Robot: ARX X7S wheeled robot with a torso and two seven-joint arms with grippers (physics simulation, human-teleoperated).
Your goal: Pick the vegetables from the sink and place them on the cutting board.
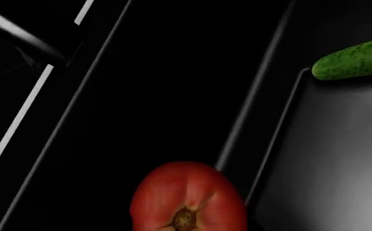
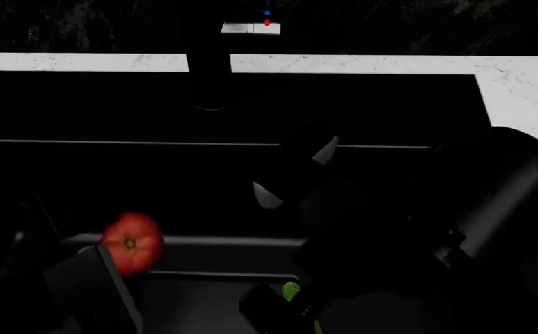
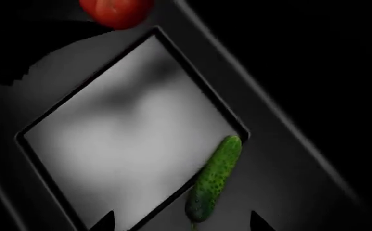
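Note:
The red tomato [image 1: 187, 198] fills the lower middle of the left wrist view, stem scar facing the camera. In the head view the tomato [image 2: 131, 241] sits at the tip of my left gripper [image 2: 118, 263], whose fingers are lost against the black. The bumpy green cucumber [image 3: 214, 179] lies on the floor of the black sink [image 3: 128, 139], across the rim of its grey recessed panel. Its lower end is still well below the spread fingertips of my right gripper [image 3: 180, 224], which is open. In the head view only a sliver of the cucumber [image 2: 291, 291] shows. The cutting board is out of view.
The black faucet [image 2: 209, 76] rises at the sink's back edge. White marble countertop [image 2: 519, 83] runs behind and to the right of the basin. My bulky right arm [image 2: 491, 209] covers the basin's right part.

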